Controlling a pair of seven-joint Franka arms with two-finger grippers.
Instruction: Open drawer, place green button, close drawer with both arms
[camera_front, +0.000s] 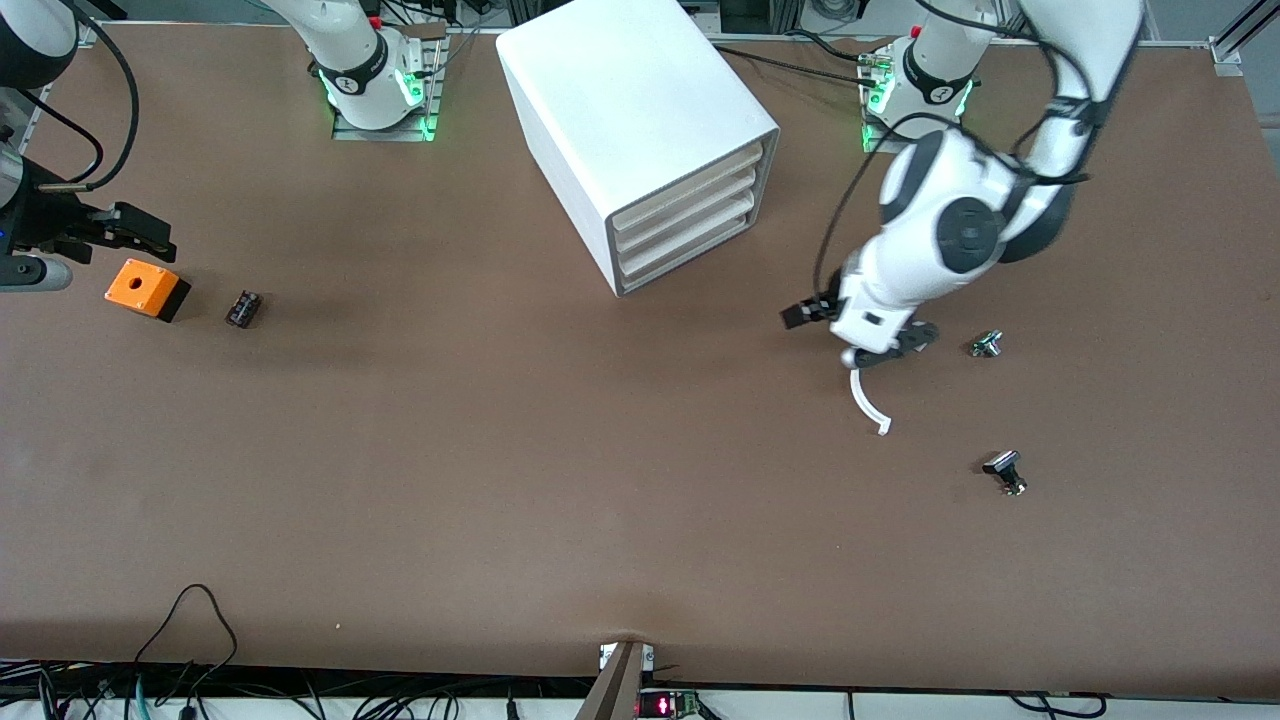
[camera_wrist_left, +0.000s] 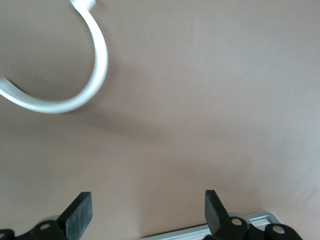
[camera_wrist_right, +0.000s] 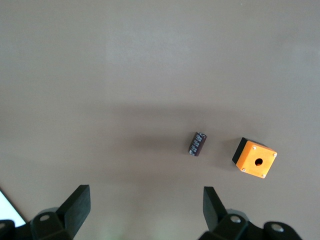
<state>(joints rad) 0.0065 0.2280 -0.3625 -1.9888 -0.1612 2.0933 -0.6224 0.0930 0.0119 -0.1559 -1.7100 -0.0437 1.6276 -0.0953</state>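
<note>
Facing left arm's end, top-centre drawer cabinet (camera_front: 640, 140) is seen shut | left gripper (camera_front: 885, 347), jaws apart, is positioned nearer | right gripper (camera_front: 150, 238), jaws apart, waits by orange box (camera_front: 146, 288).

Left arm is reaching down from its base toward the table, elbow bent, wrist turned downward, at the left arm's end of the table beside the drawer cabinet (camera_front: 640, 140). The left gripper (camera_front: 858, 330) is hanging well above the bare tabletop, on the front-camera side of that cabinet; its fingers (camera_wrist_left: 80, 212) are standing wide apart with nothing between them.

Right arm is waiting at the right arm's end of the table, well apart from the cabinet, forearm roughly level. The right gripper (camera_front: 140, 232) is hovering above the tabletop, fingers (camera_wrist_right: 77, 202) spread wide, gripping nothing.
</note>
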